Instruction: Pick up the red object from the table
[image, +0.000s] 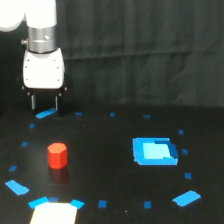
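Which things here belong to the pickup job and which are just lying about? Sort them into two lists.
Belongs to the job:
red object
table
gripper, fingers apart, above and behind the red object

Just lying about:
large blue patch
small blue tape squares
white patch
dark curtain

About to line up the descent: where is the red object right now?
In the exterior view, the red object stands on the table, left of centre, below the gripper and apart from it.

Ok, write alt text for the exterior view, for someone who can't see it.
A white robot arm's gripper hangs open above a black table, behind a small red-orange block standing untouched near the view's left. Blue tape squares dot the table, with a large bright blue patch to the right and a dark curtain behind.
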